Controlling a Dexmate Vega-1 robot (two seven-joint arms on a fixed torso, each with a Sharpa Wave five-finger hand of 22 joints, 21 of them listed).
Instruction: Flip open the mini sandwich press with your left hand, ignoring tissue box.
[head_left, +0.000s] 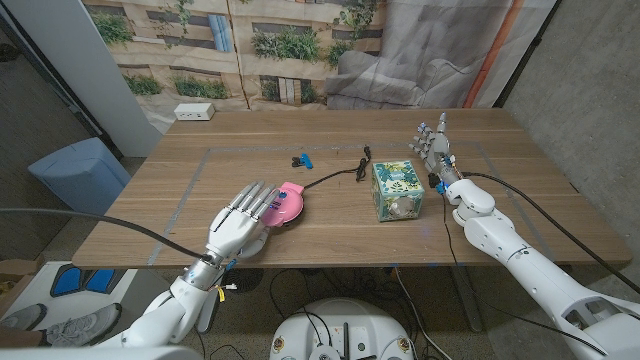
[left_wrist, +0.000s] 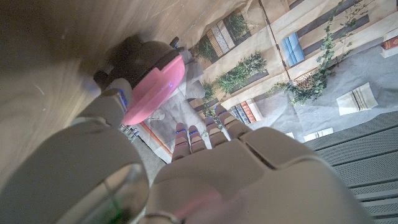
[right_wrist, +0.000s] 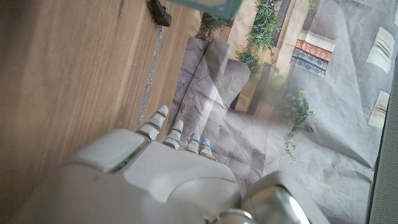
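The mini sandwich press (head_left: 289, 204) is small and round, with a pink lid down on a dark base, and sits near the table's front middle. My left hand (head_left: 238, 223) comes in from its left, fingers straight and apart, the fingertips (head_left: 262, 192) at the press's left rim; it holds nothing. In the left wrist view the pink lid (left_wrist: 152, 87) lies just beyond my left hand (left_wrist: 186, 180), close by the thumb side. My right hand (head_left: 437, 150) stands upright at the right, fingers apart and holding nothing, behind and to the right of the tissue box (head_left: 396, 189).
A black cable (head_left: 335, 175) runs from the press to a plug (head_left: 366, 154) mid-table. A small blue and black clip (head_left: 301, 160) lies behind the press. A white power strip (head_left: 194, 112) sits at the far left edge. A blue bin (head_left: 80, 170) stands left of the table.
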